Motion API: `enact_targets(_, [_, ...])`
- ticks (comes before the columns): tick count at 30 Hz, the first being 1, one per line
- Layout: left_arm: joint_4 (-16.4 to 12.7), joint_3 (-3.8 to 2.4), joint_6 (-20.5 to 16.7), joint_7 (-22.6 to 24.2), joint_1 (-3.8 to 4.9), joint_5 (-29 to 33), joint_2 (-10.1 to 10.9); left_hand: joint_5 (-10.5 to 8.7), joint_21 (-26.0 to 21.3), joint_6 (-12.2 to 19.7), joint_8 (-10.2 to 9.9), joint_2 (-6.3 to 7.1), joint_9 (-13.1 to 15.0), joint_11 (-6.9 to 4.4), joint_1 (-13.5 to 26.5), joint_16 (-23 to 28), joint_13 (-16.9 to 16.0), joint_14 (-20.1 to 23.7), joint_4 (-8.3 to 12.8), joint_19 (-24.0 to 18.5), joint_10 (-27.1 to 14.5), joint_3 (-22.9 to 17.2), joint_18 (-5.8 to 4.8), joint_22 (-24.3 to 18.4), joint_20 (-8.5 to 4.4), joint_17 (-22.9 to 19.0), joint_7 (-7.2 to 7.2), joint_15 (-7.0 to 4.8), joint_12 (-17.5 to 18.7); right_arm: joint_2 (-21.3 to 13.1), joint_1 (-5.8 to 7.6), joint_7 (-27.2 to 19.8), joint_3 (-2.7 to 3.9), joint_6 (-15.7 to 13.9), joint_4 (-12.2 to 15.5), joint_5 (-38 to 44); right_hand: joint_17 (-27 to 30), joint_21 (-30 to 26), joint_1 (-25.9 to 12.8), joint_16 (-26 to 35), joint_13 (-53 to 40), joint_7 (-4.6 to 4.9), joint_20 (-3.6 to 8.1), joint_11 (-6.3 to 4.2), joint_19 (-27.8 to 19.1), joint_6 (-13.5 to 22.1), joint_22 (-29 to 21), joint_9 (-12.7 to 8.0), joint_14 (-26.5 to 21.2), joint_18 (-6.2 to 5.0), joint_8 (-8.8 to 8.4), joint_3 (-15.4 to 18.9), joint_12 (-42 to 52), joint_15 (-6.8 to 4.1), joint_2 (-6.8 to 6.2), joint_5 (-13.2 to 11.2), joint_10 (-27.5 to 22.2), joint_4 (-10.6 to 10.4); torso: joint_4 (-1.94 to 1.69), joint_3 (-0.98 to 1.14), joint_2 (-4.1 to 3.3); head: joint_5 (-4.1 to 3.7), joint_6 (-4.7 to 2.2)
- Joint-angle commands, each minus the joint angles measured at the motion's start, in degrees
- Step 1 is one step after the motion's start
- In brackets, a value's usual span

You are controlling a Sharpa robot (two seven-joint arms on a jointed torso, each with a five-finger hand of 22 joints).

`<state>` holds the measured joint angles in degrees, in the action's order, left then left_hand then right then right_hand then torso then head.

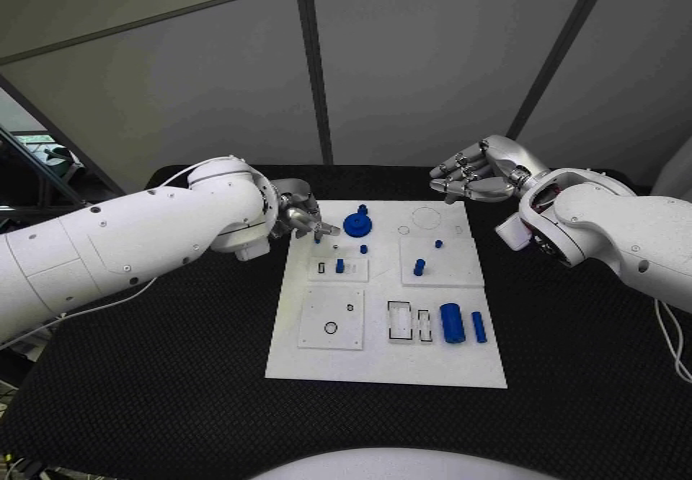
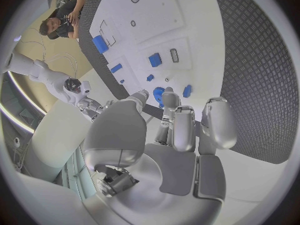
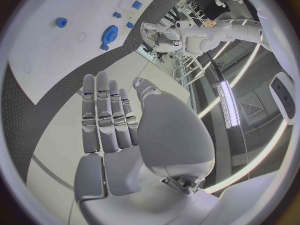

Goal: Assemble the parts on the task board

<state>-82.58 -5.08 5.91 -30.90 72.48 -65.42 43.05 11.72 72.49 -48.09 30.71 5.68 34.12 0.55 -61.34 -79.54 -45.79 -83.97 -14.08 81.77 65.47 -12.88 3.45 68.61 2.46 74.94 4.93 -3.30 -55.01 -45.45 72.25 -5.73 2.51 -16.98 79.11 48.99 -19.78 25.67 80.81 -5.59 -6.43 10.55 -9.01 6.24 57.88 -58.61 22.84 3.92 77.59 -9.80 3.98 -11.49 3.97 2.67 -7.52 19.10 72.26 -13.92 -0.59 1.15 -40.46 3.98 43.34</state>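
The white task board (image 1: pixel 378 350) lies in the middle of the table. A blue gear (image 1: pixel 358 224) sits near its far left corner. Small blue pegs (image 1: pixel 340 266) (image 1: pixel 420 267) stand in the middle blocks, and a blue cylinder (image 1: pixel 453 322) lies beside a thinner blue bar (image 1: pixel 479 326) at the right. My left hand (image 1: pixel 300 218) hovers at the board's far left edge, just beside the gear, fingers apart and holding nothing. In the left wrist view the gear (image 2: pixel 159 93) shows past the fingertips (image 2: pixel 170 99). My right hand (image 1: pixel 473 172) is raised beyond the far right corner, fingers extended and empty.
Black matting (image 1: pixel 159 380) covers the table around the board. Two rectangular slots (image 1: pixel 400 323) and a round hole (image 1: pixel 330 327) open in the board's near blocks. A grey partition wall (image 1: pixel 404 80) stands behind the table.
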Motion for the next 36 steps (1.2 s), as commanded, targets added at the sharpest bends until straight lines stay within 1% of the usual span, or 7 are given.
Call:
enact_targets(1, [3.3, -0.14, 3.33, 0.38, 1.37, 2.14, -1.13, 0.19, -1.8, 1.07, -1.97, 0.32, -1.86, 0.73, -1.39, 0.78, 4.33, -2.27, -0.18, -0.92, -3.18, 1.24, 1.59, -1.91, 0.56, 4.39, 0.76, 0.66, 3.75, 0.08, 0.11, -0.18, 0.03, 0.28, -0.02, 0.08, 0.08, -0.19, -0.55, 0.3, 0.09, -0.04, -0.18, 0.03, 0.41, 0.25, -0.09, 0.09, 0.29, -0.65, 0.09, 0.25, -0.01, 0.17, -0.18, 0.23, -0.3, 0.02, 0.0, 0.01, -0.02, 0.0, -0.22])
enact_targets(8, [10.92, -0.11, 4.26, 0.93, 2.67, 2.76, -4.5, 0.09, -3.25, 0.37, -3.5, 0.5, -4.35, 0.95, -3.76, 1.23, 5.62, -1.92, -0.99, -1.43, -3.72, 4.16, 1.95, -3.18, 1.06, 3.99, 0.92, 0.95, 4.33, 0.19, 0.11, -0.16, 0.03, 0.29, -0.03, 0.08, 0.08, -0.19, -0.55, 0.3, 0.09, -0.04, -0.18, 0.03, 0.41, 0.25, -0.09, 0.09, 0.29, -0.65, 0.09, 0.25, -0.01, 0.17, -0.18, 0.23, -0.3, 0.02, 0.06, -0.03, -0.19, 0.0, -0.59])
enact_targets(12, [13.83, 0.06, 5.14, 1.03, 2.88, 2.53, -5.98, 0.1, -2.68, -1.07, -3.09, 0.15, -4.94, 0.81, -4.61, 0.86, 5.98, -2.07, -1.72, -0.99, -3.29, 5.71, 1.79, -2.38, 1.03, 4.3, 0.76, 0.85, 3.99, 0.16, 0.11, -0.1, 0.03, 0.29, -0.01, 0.08, 0.08, -0.21, -0.52, 0.32, 0.09, -0.05, -0.18, 0.01, 0.44, 0.24, -0.11, 0.1, 0.31, -0.65, 0.09, 0.24, -0.01, 0.16, -0.14, 0.27, -0.29, 0.04, -0.01, -0.06, -0.19, -0.09, -0.6])
enact_targets(17, [16.87, 0.65, 7.05, 0.98, 3.0, 2.1, -7.86, 0.11, -1.65, -2.13, -2.48, -0.41, -5.21, 0.58, -4.9, 0.48, 5.47, -2.26, -2.35, -0.34, -2.48, 7.15, 1.53, -1.1, 0.89, 4.61, 0.48, 0.67, 2.98, 0.16, 0.11, -0.01, 0.03, 0.29, 0.05, 0.08, 0.08, -0.21, -0.52, 0.32, 0.09, -0.05, -0.18, 0.01, 0.44, 0.24, -0.11, 0.1, 0.31, -0.65, 0.09, 0.24, -0.01, 0.16, -0.14, 0.27, -0.29, 0.04, -0.08, -0.05, -0.18, 0.02, -0.4])
enact_targets(26, [20.39, 2.07, 9.39, 0.88, 2.96, 1.95, -10.54, 0.09, 0.38, -3.15, -1.86, -1.97, -5.54, 0.22, -3.45, -0.21, 4.04, -2.61, -2.62, 0.77, -1.01, 9.79, 1.03, 1.34, 0.63, 5.2, 0.06, 0.35, 1.03, 0.24, 0.11, 0.01, 0.03, 0.32, 0.08, 0.08, 0.07, -0.25, -0.49, 0.34, 0.1, -0.06, -0.17, 0.0, 0.47, 0.24, -0.13, 0.1, 0.33, -0.66, 0.1, 0.23, 0.0, 0.15, -0.1, 0.33, -0.28, 0.05, -0.01, -0.04, -0.07, 0.2, -0.01])
enact_targets(30, [21.02, 2.3, 9.51, 0.91, 2.9, 1.95, -11.14, -0.86, 0.82, -3.54, -1.63, -2.56, -5.56, 0.06, -3.03, -0.42, 3.69, -2.72, -2.61, 1.01, -0.6, 10.83, 0.93, 1.9, 0.54, 5.38, -0.13, 0.22, 0.47, 0.31, 0.11, 0.0, 0.03, 0.34, 0.05, 0.08, 0.07, -0.25, -0.49, 0.34, 0.1, -0.06, -0.17, 0.0, 0.47, 0.24, -0.13, 0.1, 0.33, -0.66, 0.1, 0.23, 0.0, 0.15, -0.1, 0.33, -0.28, 0.05, 0.0, -0.02, -0.04, 0.19, 0.01])
enact_targets(36, [21.29, 2.42, 10.59, 0.81, 2.86, 1.94, -11.4, -1.11, 1.39, -4.09, -1.31, -3.02, -5.47, -0.12, -3.13, -0.75, 2.95, -2.88, -2.55, 1.28, 0.06, 11.44, 0.8, 2.61, 0.44, 5.67, -0.35, 0.09, -0.33, 0.34, 0.11, 0.01, 0.03, 0.36, -0.02, 0.08, 0.07, -0.25, -0.49, 0.34, 0.1, -0.06, -0.17, 0.0, 0.47, 0.24, -0.13, 0.1, 0.33, -0.66, 0.1, 0.23, 0.0, 0.15, -0.1, 0.33, -0.28, 0.05, -0.04, 0.03, 0.02, 0.19, 0.16])
